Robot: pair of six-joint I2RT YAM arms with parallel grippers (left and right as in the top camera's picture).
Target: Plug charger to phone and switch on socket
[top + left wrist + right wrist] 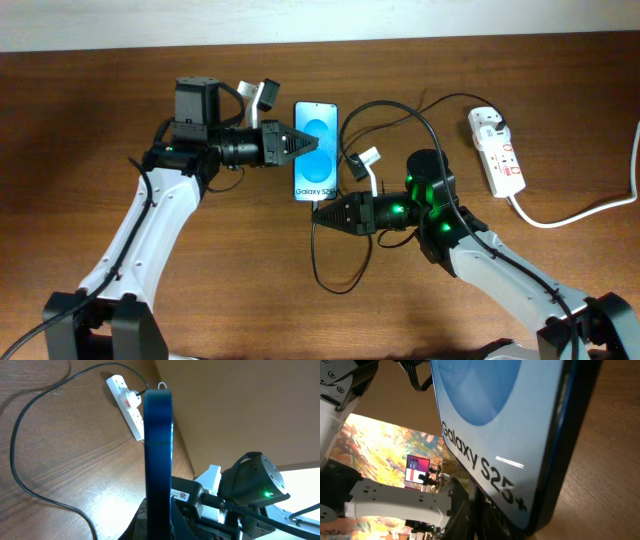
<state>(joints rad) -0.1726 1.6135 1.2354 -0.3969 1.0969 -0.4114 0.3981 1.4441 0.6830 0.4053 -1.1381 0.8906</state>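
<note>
The phone (pixel 316 150) is held in the air above the table's middle, blue screen up. My left gripper (pixel 307 143) reaches in from the left and is shut on it. In the left wrist view the phone (pixel 158 450) shows edge-on, rising between the fingers. My right gripper (pixel 318 211) sits at the phone's near end, shut on the charger tip. The black charger cable (pixel 322 270) loops toward me from the tip. The right wrist view is filled by the phone's screen (pixel 490 410), with the dark fingers (pixel 470 515) just under its end. The socket (pixel 497 150) lies at far right with a plug head (pixel 488 122) in it.
A thick white cord (pixel 580 212) runs from the socket off the right edge. The black cable arcs over the wood (pixel 20 460) between phone and socket (pixel 127 405). The table's far edge meets a pale wall (pixel 320 20).
</note>
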